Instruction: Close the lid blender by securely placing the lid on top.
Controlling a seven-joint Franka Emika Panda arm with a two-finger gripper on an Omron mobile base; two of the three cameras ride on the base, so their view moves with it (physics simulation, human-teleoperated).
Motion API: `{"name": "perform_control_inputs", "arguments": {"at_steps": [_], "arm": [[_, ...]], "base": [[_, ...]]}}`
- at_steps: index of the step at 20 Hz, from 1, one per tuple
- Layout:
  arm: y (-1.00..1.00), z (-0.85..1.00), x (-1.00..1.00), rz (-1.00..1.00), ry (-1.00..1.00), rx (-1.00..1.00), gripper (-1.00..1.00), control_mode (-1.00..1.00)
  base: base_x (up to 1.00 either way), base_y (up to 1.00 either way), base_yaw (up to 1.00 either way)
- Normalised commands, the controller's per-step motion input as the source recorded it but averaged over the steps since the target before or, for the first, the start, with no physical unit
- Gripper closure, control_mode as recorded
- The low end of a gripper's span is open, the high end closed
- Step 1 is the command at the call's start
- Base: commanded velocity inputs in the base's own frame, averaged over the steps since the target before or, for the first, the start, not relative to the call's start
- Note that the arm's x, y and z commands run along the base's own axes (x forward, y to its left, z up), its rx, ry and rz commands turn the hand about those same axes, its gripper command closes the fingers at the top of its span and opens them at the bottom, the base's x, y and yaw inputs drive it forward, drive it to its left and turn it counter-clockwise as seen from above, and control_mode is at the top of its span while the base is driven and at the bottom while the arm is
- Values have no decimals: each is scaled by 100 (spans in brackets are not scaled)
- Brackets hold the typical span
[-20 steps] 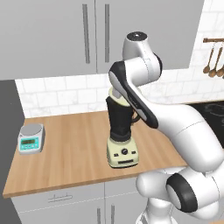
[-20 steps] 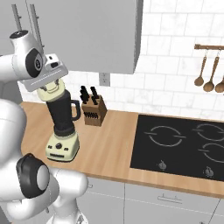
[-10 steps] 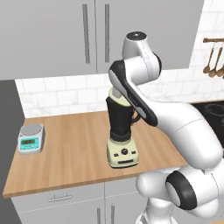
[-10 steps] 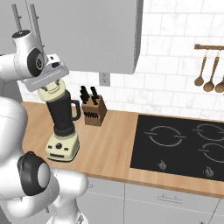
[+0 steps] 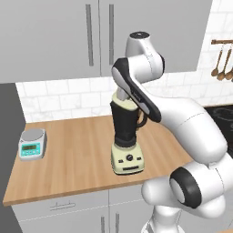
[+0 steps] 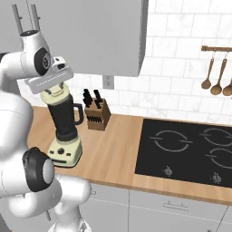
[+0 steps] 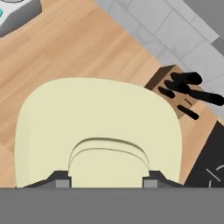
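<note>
Little has shifted: gripper (image 7: 107,179) pinches the flat cream lid (image 7: 98,127) (by its knob) atop the tall black blender (image 5: 126,136).

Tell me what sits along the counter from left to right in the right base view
blender with the lid on its jar → knife block → black cooktop → wooden spoons hanging on the wall above the far right.

The claw (image 7: 107,177) has eased the lid (image 7: 96,127) down (barely) onto the blender (image 5: 125,132).
</note>
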Motion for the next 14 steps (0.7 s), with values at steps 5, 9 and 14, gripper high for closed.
{"name": "perform_control_inputs", "arguments": {"at_steps": [5,9,14], "arm": [[0,-12,2,19,0,-1,100,-100],[0,-13,3,21,0,-3,100,-100],[0,-3,13,18,-1,-4,100,-100]], "base": [[0,0,0],[0,0,0],[0,0,0]]}}
